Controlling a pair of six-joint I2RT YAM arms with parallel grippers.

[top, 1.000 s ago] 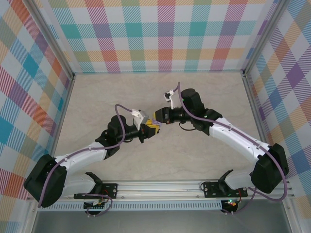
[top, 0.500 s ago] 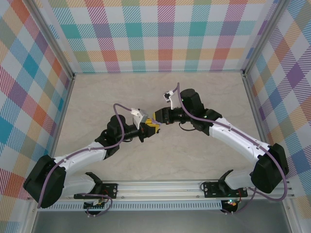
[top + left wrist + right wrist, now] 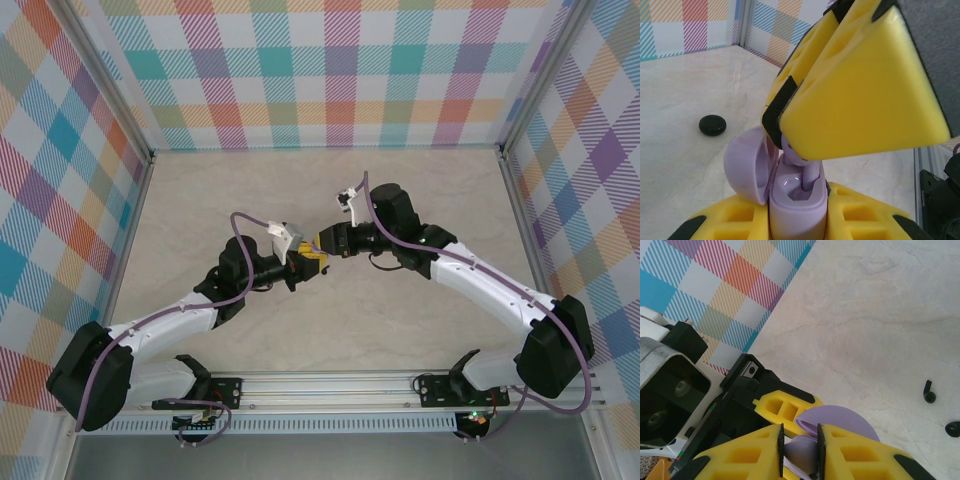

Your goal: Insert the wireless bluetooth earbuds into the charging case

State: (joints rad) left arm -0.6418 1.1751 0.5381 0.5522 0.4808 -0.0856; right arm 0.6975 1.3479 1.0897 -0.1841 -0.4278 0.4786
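The pale lavender charging case [image 3: 797, 210] stands upright with its lid [image 3: 745, 167] swung open to the left. My left gripper [image 3: 797, 222] is shut on its body, a yellow finger [image 3: 867, 217] on each side. A lavender earbud [image 3: 810, 175] is held in my right gripper [image 3: 801, 450], which is shut on it. Its stem reaches down into the case's right socket. The right gripper's yellow fingers [image 3: 860, 95] hang directly over the case. From above, the left gripper [image 3: 303, 263] and right gripper [image 3: 326, 243] meet at mid-table. Two black earbuds [image 3: 928, 391] [image 3: 954, 428] lie on the table.
A black round case [image 3: 713, 125] lies shut on the marble tabletop [image 3: 200, 200] beyond the lavender case. Checked walls [image 3: 320, 70] enclose the table on three sides. The left gripper's finger [image 3: 785, 407] sits just beside my right fingers.
The left wrist has turned slightly and its camera mount has shifted a little up and left. Both grippers stay pressed together at mid-table.
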